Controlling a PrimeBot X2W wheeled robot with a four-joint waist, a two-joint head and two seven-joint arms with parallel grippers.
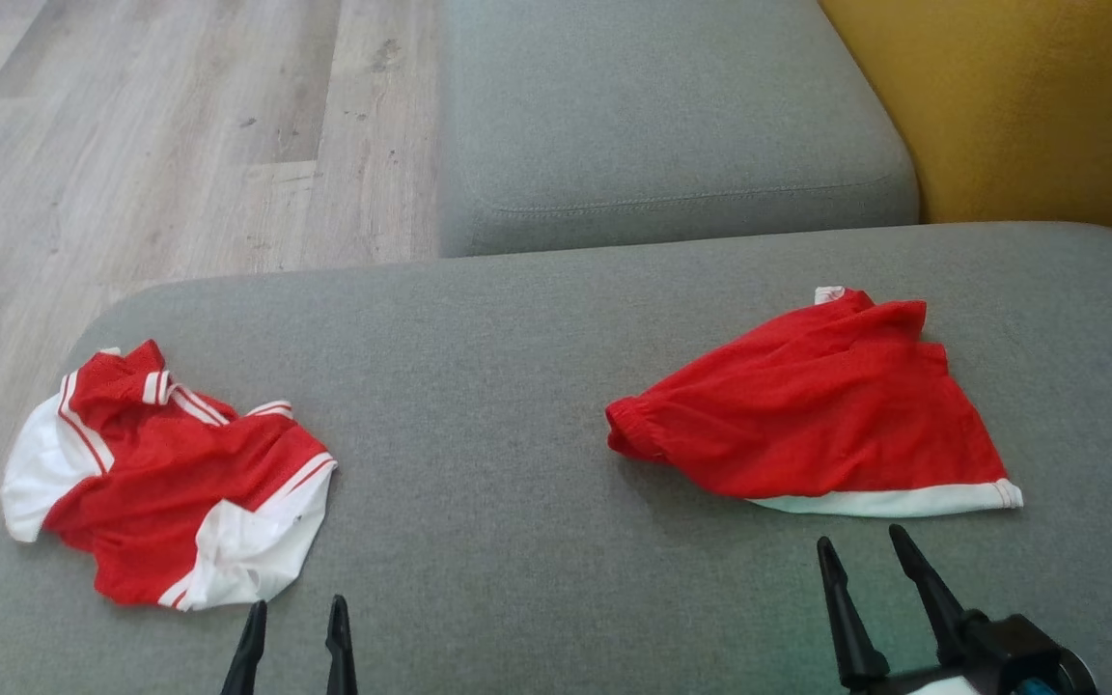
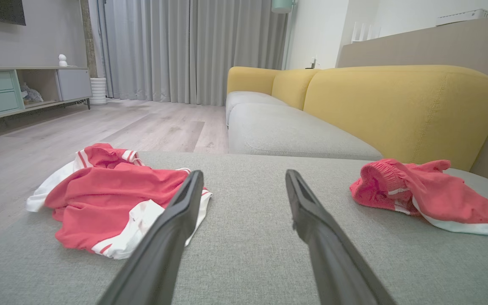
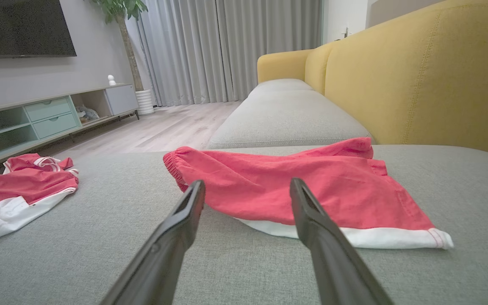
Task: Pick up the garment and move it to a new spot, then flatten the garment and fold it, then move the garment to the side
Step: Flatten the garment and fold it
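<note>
Two crumpled garments lie well apart on the grey cushion. In the head view a red-and-white shirt is at 8 o'clock and red shorts with a white hem at 3 o'clock. The left gripper, at 7 o'clock, is wide and empty, with the shirt at its 10 o'clock. The right gripper, also wide and empty, is near the hem, with the shorts at its 12 o'clock.
</note>
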